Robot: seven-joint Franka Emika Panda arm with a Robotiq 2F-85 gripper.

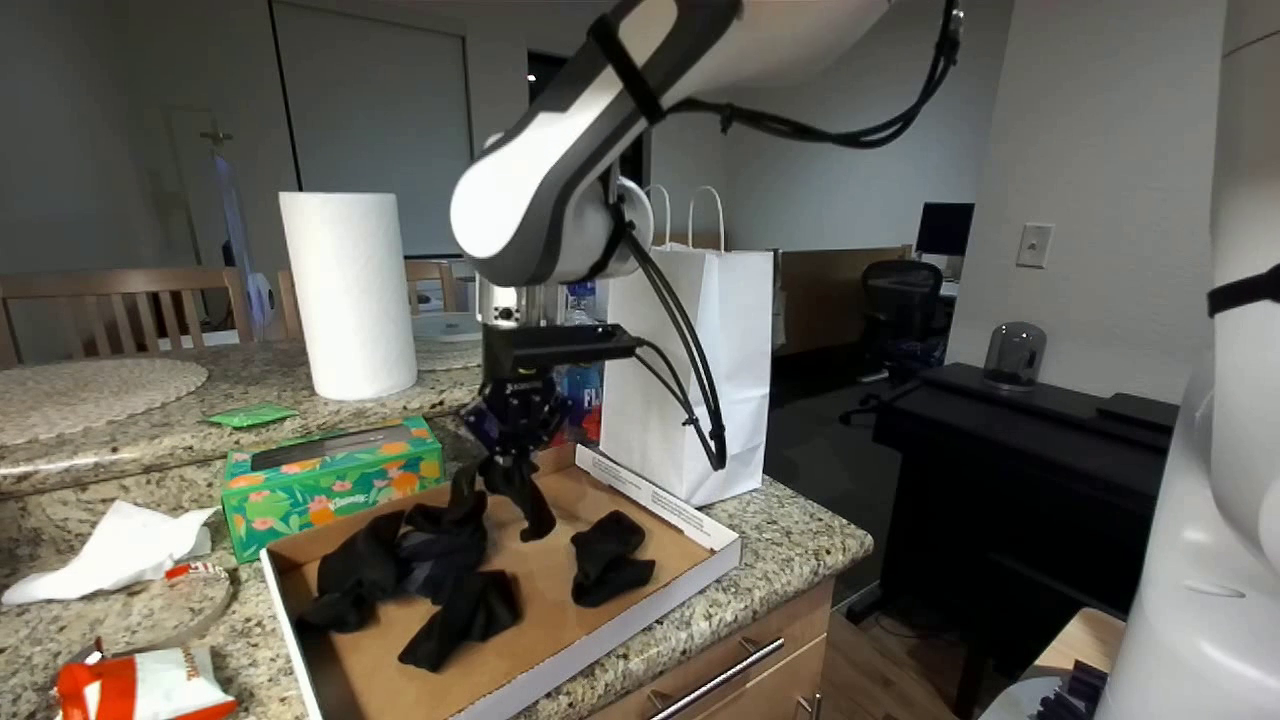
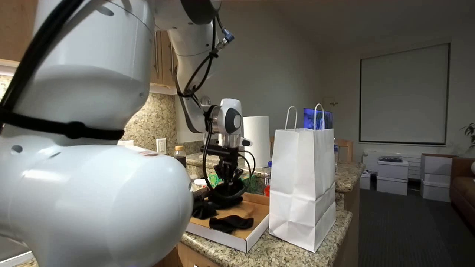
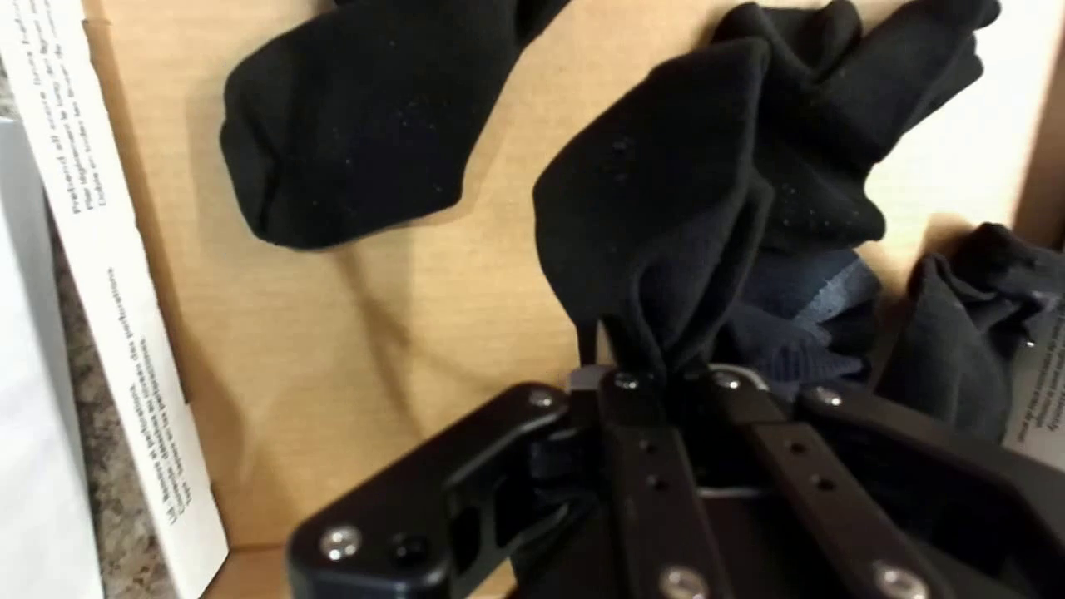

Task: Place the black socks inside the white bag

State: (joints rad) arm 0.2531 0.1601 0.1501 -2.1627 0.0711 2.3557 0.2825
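Observation:
My gripper [image 1: 512,458] points down over the shallow cardboard tray; it also shows in the wrist view [image 3: 670,378]. It is shut on a black sock [image 1: 532,506], which hangs from the fingertips just above the tray floor [image 3: 649,191]. A separate black sock [image 1: 608,562] lies in the tray, at the upper left in the wrist view [image 3: 358,125]. More black socks [image 1: 400,568] lie piled beside the held one, partly overlapping it in the wrist view. The white paper bag [image 1: 690,370] stands upright behind the tray, handles up [image 2: 297,185]. Its inside is hidden.
The tray's white rim [image 1: 655,500] lies between the socks and the bag. A green tissue box [image 1: 335,480], a paper towel roll [image 1: 348,300] and bottles [image 1: 582,385] stand behind. A red-and-white packet [image 1: 145,685] and crumpled tissue [image 1: 120,550] lie at the side.

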